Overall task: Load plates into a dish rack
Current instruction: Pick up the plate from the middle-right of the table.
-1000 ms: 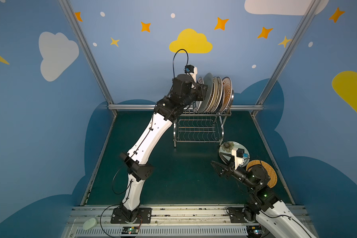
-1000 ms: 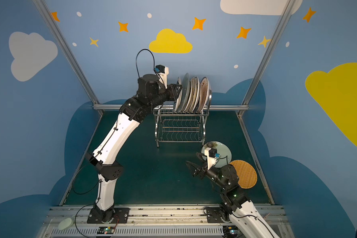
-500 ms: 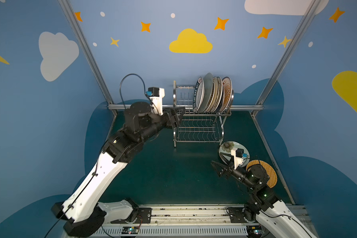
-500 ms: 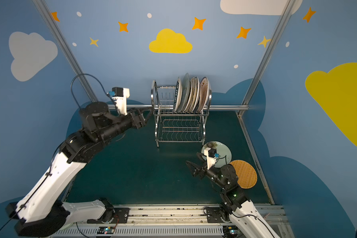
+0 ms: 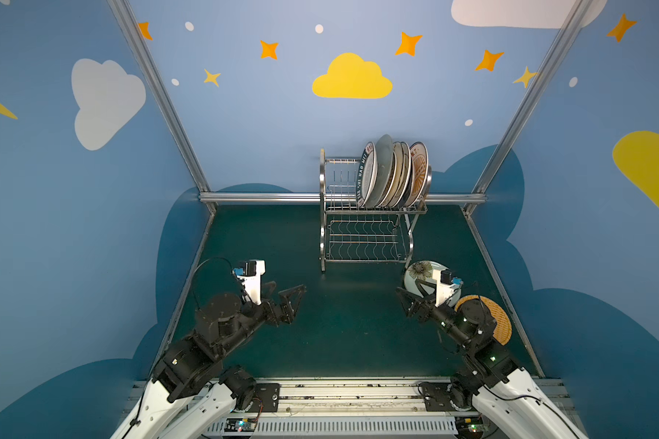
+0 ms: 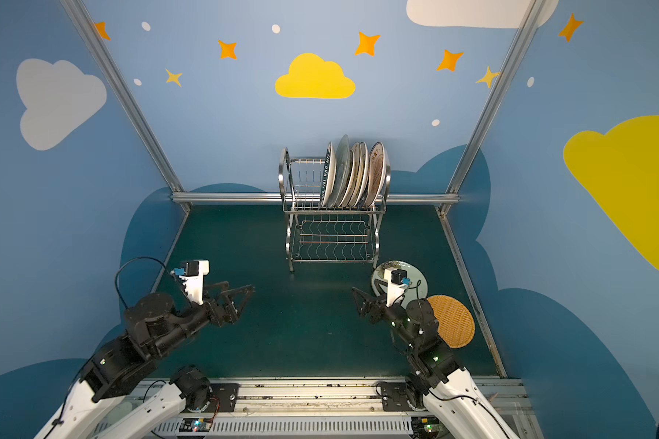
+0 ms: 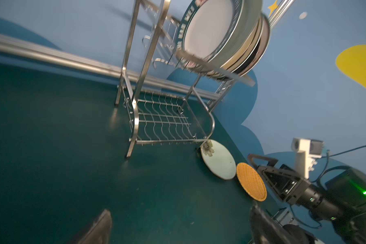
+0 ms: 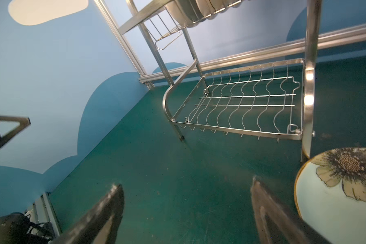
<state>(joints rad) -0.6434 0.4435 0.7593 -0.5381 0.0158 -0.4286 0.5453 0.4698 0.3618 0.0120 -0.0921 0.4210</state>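
The dish rack (image 5: 364,243) (image 6: 335,243) stands at the back of the green table. Several plates (image 5: 392,175) (image 6: 352,175) stand upright in its upper tier; the lower shelf (image 8: 241,105) holds nothing. A pale green flowered plate (image 5: 421,270) (image 8: 336,200) and an orange woven-look plate (image 5: 497,327) (image 7: 250,181) lie flat to the rack's front right. My left gripper (image 5: 288,287) (image 7: 180,211) hangs open over the front left, holding nothing. My right gripper (image 5: 407,286) (image 8: 186,184) is open beside the pale green plate, partly covering it in both top views.
Blue walls and aluminium posts (image 5: 160,99) close in the table on three sides. A metal rail (image 5: 267,197) runs along the back edge behind the rack. The arms' base rail (image 5: 350,395) lies along the front edge.
My left arm has pulled back from the rack's upper tier to the front left, its jaws opening. The green-lettered plate stays in the rack. The right arm has moved only slightly.
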